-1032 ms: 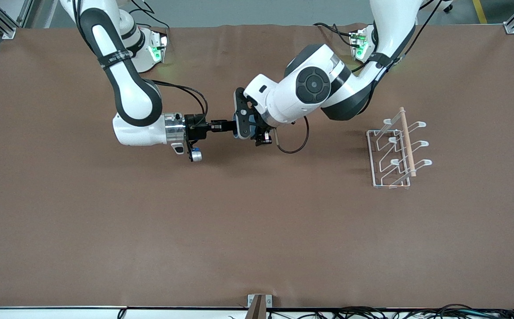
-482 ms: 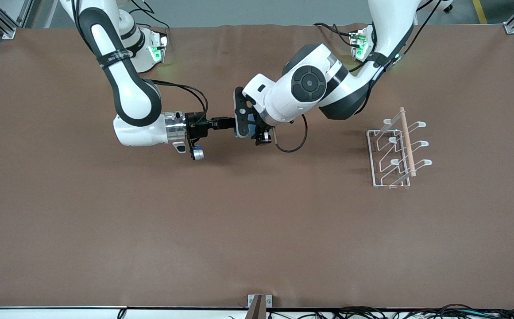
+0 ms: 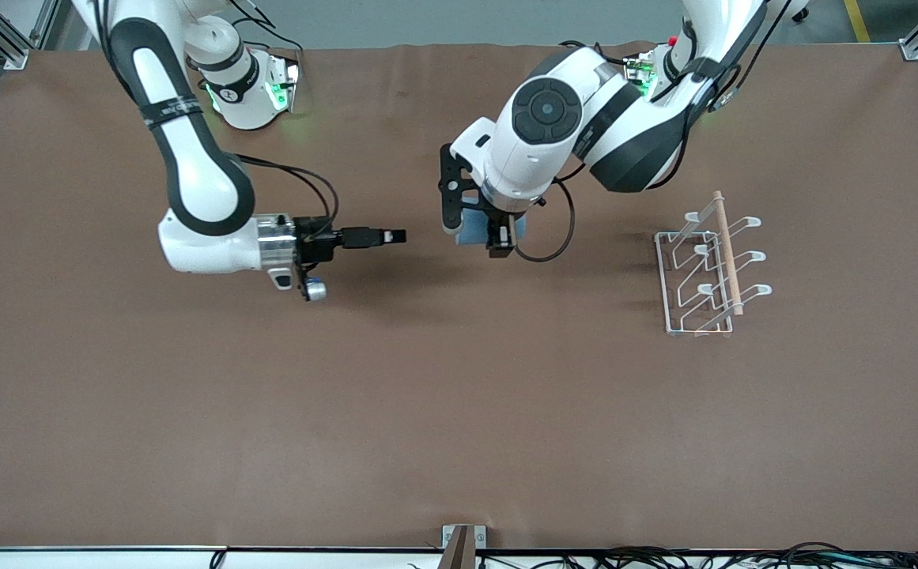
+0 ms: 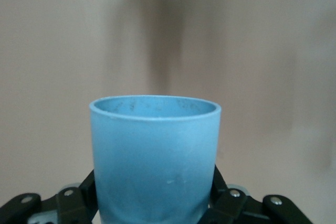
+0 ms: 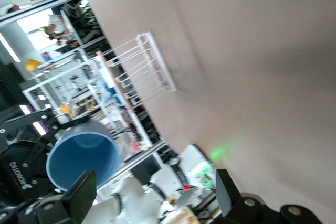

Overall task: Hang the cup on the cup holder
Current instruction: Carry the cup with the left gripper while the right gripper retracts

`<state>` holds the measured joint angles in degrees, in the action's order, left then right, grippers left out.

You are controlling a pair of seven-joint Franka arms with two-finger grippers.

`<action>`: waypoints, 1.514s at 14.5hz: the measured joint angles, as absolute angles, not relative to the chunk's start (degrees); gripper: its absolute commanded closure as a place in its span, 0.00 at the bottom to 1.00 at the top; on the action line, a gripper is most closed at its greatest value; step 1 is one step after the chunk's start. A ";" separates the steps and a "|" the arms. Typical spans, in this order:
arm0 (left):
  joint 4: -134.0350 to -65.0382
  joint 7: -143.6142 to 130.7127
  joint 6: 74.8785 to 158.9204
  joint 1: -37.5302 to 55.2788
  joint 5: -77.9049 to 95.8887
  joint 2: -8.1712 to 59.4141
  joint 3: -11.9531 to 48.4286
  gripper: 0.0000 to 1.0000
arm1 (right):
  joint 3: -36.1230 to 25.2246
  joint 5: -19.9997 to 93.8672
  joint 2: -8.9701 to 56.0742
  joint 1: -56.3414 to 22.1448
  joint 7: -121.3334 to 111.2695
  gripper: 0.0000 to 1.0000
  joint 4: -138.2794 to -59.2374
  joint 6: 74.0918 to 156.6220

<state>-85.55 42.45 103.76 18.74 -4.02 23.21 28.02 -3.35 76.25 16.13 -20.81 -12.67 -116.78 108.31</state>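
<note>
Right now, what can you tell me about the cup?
The cup is a small light-blue, matte cylinder with no handle, plastic by its look, with faint dark specks inside the rim. Its mouth is open and it looks empty. The left gripper is shut on its lower body, fingers pressing both sides, and holds it up in the air over the table, apart from the rack. The right gripper is open and not touching it.
</note>
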 measured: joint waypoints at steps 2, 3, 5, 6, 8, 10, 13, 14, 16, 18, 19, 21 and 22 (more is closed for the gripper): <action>-85.54 42.44 98.95 17.64 -7.16 21.44 28.01 0.79 | -3.85 66.57 14.50 -17.91 -11.84 0.00 -115.97 108.35; -85.53 42.53 96.74 16.88 -8.39 20.55 27.97 0.79 | -4.25 61.21 13.48 -16.33 -10.91 0.00 -115.43 108.36; -85.53 43.65 91.71 15.49 -11.85 18.62 27.97 0.95 | -4.83 50.14 11.48 -13.02 -7.99 0.00 -113.56 108.35; -85.54 44.13 89.01 14.98 -14.36 17.74 27.96 1.00 | -4.99 44.10 10.66 -11.60 -6.56 0.00 -112.03 108.33; -85.57 44.32 83.25 14.62 -22.37 16.71 27.92 1.00 | -5.09 30.81 9.64 -9.69 -3.31 0.00 -108.34 108.33; -85.87 44.64 77.31 14.74 -29.24 16.70 27.94 1.00 | -5.12 18.81 8.72 -9.17 0.66 0.00 -105.75 108.57; -88.18 44.83 74.20 14.72 -38.06 17.45 27.88 1.00 | -5.18 4.28 7.11 -8.92 2.77 0.00 -103.33 108.64; -89.54 44.86 74.06 14.70 -41.28 18.14 27.85 1.00 | -5.29 2.17 6.39 -8.51 2.82 0.00 -102.82 108.40; -92.33 44.85 74.04 14.64 -47.17 20.28 27.70 1.00 | -5.66 0.61 4.76 -7.09 2.80 0.00 -101.23 105.26; -94.34 44.85 74.05 14.20 -52.71 22.84 27.49 1.00 | -5.98 -0.11 3.68 -6.21 2.80 0.00 -97.11 98.93; -94.95 44.85 74.05 13.85 -55.30 24.26 27.45 1.00 | -6.01 -0.67 3.32 -5.71 2.80 0.00 -94.53 96.28; -95.87 44.85 74.05 12.79 -60.60 27.36 27.38 1.00 | -6.06 -1.95 2.74 -4.33 2.58 0.00 -90.23 92.27; -96.44 44.85 74.05 12.10 -63.10 28.89 27.36 1.00 | -6.08 -2.20 2.37 -3.82 2.50 0.00 -88.90 91.02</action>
